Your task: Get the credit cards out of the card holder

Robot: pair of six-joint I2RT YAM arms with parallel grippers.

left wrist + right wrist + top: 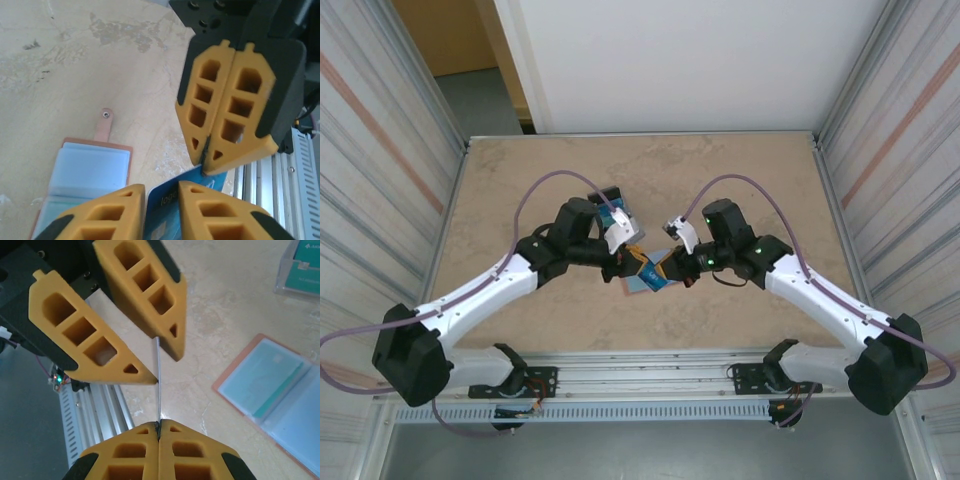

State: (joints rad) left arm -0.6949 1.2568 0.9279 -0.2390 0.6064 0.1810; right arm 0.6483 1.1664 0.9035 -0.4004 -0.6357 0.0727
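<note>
A blue credit card (165, 210) hangs above the table between both grippers. My right gripper (159, 424) is shut on its one edge, and in the left wrist view the same gripper (205, 165) pinches the card's far corner. My left gripper (161, 186) has its fingers closing on the card from both sides, slantwise; seen from the right wrist, that gripper (166, 369) touches the edge-on card (159, 390). The card holder (95, 165) lies open on the table, pink-rimmed with blue-grey pockets and a pink tab (104, 125). A teal card (280, 385) sits in one pocket of the holder (235, 395).
A clear box (300, 265) with teal cards stands on the table behind the left arm (615, 208). The metal rail (300, 175) at the table's near edge runs well clear of the grippers. Both grippers (650, 265) meet at mid-table.
</note>
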